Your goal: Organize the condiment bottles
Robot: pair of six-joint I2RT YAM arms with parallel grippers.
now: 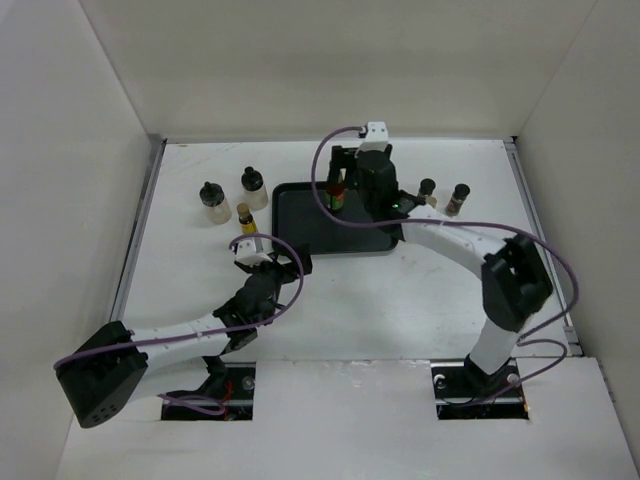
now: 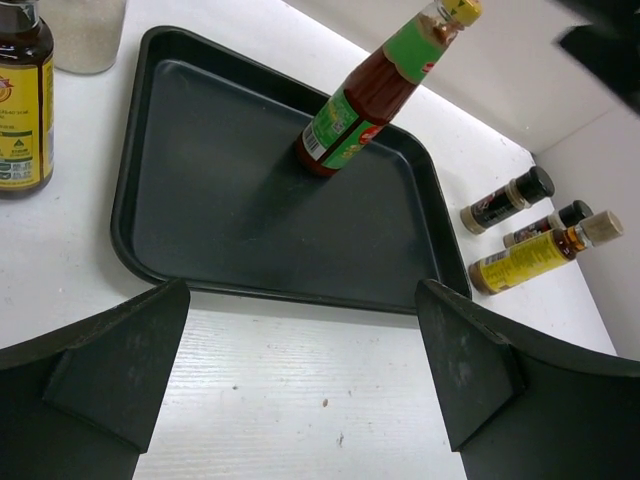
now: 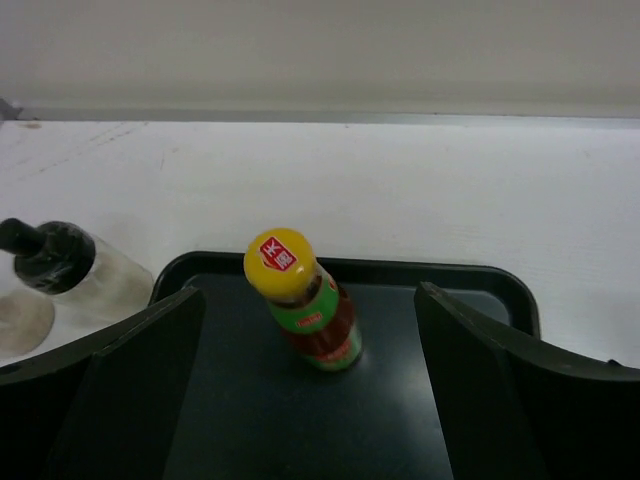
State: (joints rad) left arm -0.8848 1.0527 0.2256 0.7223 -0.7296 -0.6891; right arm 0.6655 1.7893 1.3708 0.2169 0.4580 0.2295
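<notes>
The red sauce bottle (image 3: 312,328) stands on its own base inside the black tray (image 1: 300,235), close to the tray's twelve o'clock edge. The right gripper (image 3: 307,293) is spread wide around it, one finger on each side and neither touching it, so that hand grips nothing. I take the wide stance as room to lift away without knocking the bottle over. The left gripper (image 2: 302,288) sits off the tray's seven o'clock corner, fully spread and empty, facing the tray as if waiting for its turn. The other bottles are out on the table (image 1: 350,300). Two squat whitish bottles (image 1: 212,203) with black caps and a yellow-labelled bottle (image 1: 245,218) are grouped at about ten o'clock from the tray. Three slim bottles (image 2: 510,200) stand just beside its three o'clock edge. By my reckoning the tray is the gathering spot and only one bottle is in it. That bottle is tall and narrow, with red sauce showing through, a green label and neck band, and a yellow cap bearing a small red mark. Being so slender, it looks easy to tip.
</notes>
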